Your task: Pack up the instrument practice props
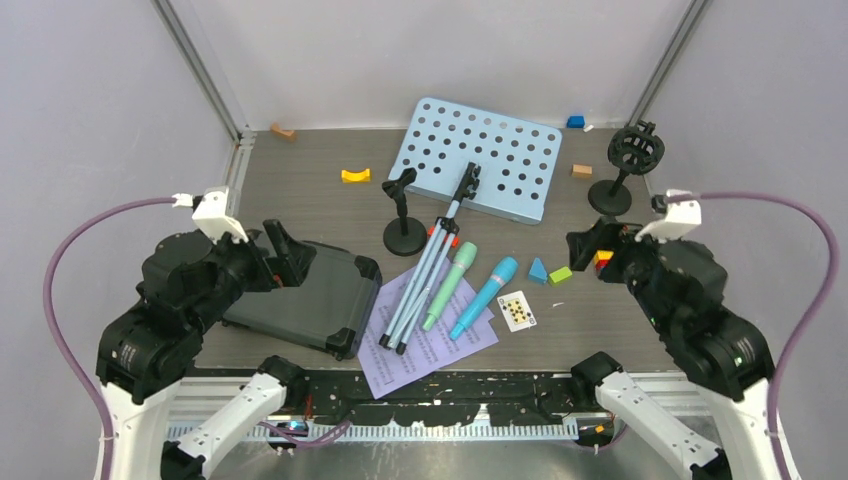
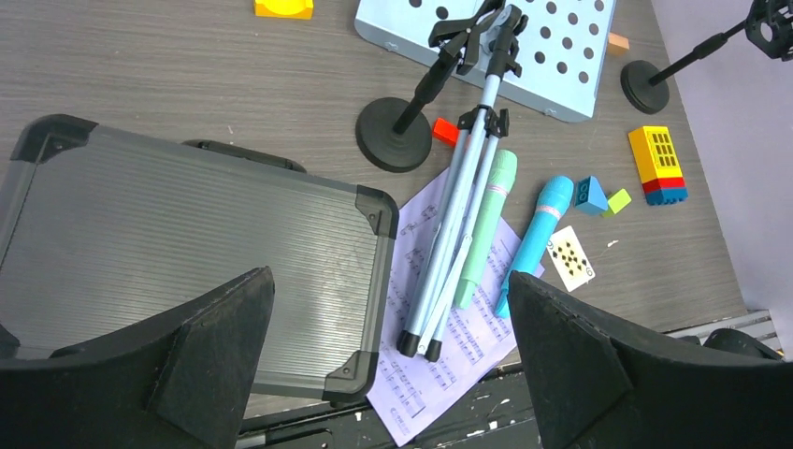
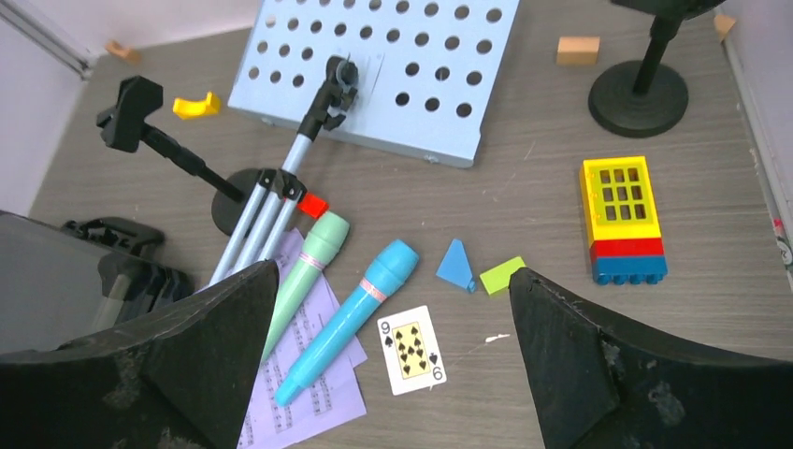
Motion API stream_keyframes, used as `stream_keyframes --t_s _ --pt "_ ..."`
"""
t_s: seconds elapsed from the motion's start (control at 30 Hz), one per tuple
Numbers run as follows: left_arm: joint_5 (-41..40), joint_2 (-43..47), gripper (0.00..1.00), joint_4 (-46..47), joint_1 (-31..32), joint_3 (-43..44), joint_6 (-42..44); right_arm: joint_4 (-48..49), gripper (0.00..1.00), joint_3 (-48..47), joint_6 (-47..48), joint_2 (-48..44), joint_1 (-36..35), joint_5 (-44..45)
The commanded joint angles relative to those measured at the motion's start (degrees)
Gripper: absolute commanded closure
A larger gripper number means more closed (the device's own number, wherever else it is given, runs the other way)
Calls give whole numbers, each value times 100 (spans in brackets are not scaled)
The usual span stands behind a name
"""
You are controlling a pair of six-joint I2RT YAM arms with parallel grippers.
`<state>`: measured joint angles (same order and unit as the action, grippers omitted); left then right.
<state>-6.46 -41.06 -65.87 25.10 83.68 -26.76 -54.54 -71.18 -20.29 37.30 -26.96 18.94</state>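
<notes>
The pale blue perforated music rack point(image 1: 480, 160) lies flat at the back, its folded tripod legs point(image 1: 420, 285) across the lilac sheet-music pages point(image 1: 425, 345). The green microphone point(image 1: 450, 285) and the blue microphone point(image 1: 485, 297) lie side by side on the pages. One black mic pole point(image 1: 403, 225) stands by the rack, another point(image 1: 625, 165) at the back right. My left gripper point(image 1: 285, 250) is open and empty above a closed dark grey case point(image 1: 300, 295). My right gripper point(image 1: 590, 245) is open and empty, right of the microphones point(image 3: 351, 318).
A playing card point(image 1: 517, 311) lies right of the blue microphone. Small toy blocks are scattered about: a blue and a green one point(image 1: 548, 272), a yellow-red-blue one point(image 3: 622, 220), a yellow one point(image 1: 355, 175) and brown ones point(image 1: 582, 170). Grey walls close in the back and sides.
</notes>
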Motion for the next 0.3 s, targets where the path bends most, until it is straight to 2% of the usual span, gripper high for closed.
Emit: stream_keyframes --t_s 0.0,0.27 --pt "-59 100 2 404 3 -233 14 634 0 409 253 -484 -29 244" --pt "-97 94 2 316 3 -202 39 542 1 556 283 -772 -29 363"
